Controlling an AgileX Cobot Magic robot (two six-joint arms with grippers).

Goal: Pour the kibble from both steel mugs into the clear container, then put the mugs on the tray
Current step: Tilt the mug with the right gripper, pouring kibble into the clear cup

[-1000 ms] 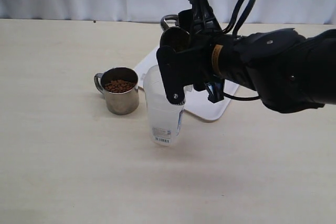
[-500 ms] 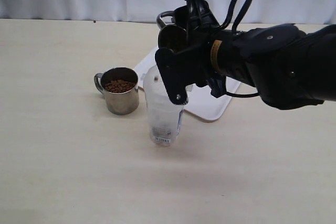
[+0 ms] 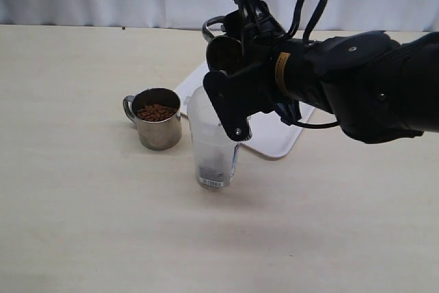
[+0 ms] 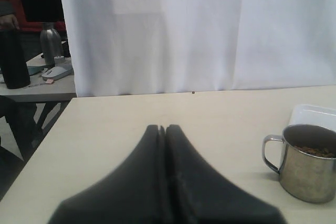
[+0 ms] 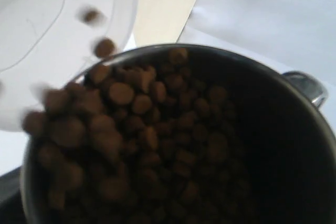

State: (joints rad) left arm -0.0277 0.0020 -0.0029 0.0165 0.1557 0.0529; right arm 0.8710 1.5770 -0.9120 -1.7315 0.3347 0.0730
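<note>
Mug (image 3: 223, 51) tipped further, kibble (image 5: 131, 129) spilling; container (image 3: 206, 135) barcode-labelled.

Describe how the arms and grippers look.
Right arm: bulky matte black cover, a yellow band at the wrist, a looped black cable above. Its gripper is black, with flat plate fingers. The left fingers are black, smooth and tapered.
</note>
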